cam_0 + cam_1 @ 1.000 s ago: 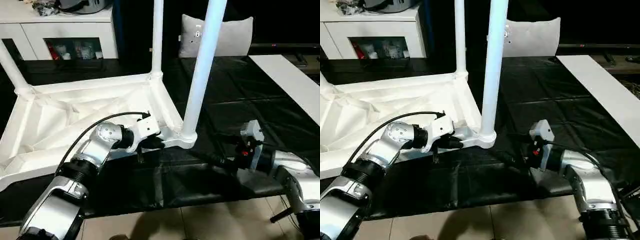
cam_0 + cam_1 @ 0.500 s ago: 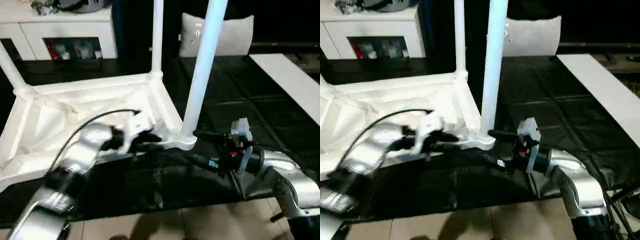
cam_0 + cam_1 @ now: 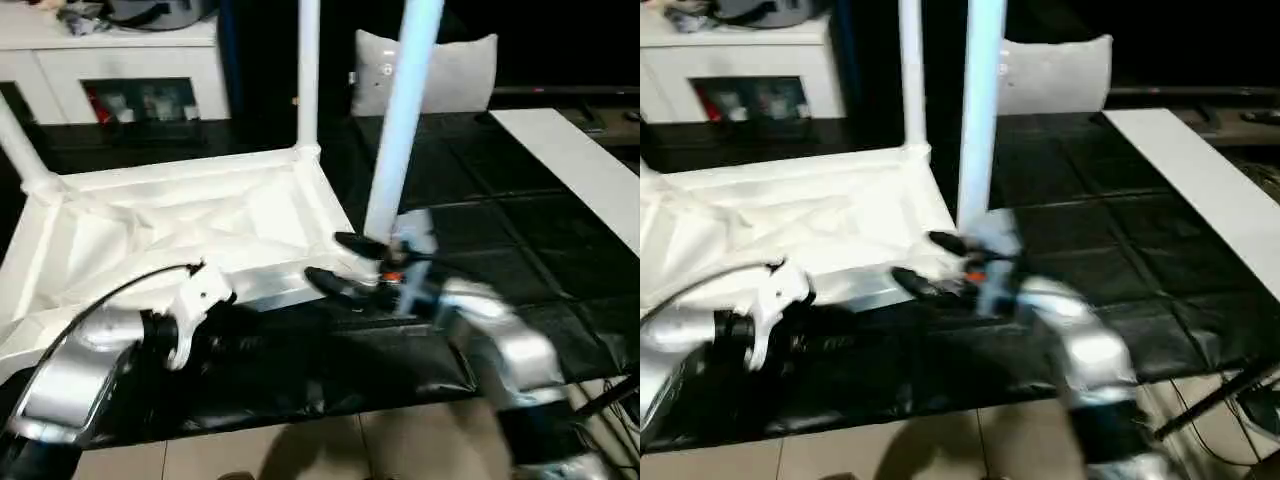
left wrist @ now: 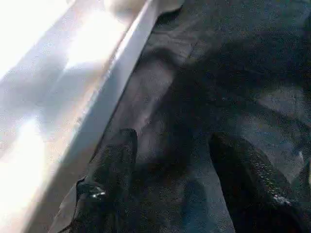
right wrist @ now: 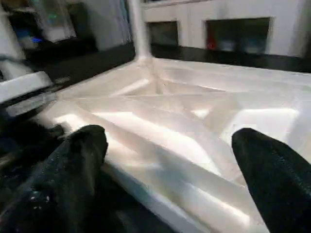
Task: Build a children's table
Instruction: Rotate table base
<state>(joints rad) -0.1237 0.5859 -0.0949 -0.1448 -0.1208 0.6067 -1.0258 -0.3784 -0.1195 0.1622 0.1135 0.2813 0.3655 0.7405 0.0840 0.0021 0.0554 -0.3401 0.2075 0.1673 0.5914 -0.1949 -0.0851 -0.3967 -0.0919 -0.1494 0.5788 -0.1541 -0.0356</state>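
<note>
White tabletop point(image 3: 200, 215) with X-ribbed underside, white legs point(image 3: 400, 120), black sheet point(image 3: 480, 210), white cabinet point(image 3: 110, 55), silver arms.

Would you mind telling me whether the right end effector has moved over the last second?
Yes. The right end effector has swung across the black mat toward the tabletop, and now sits open at the near corner leg.

Head pair above; wrists near tabletop point(image 3: 200, 215).
</note>
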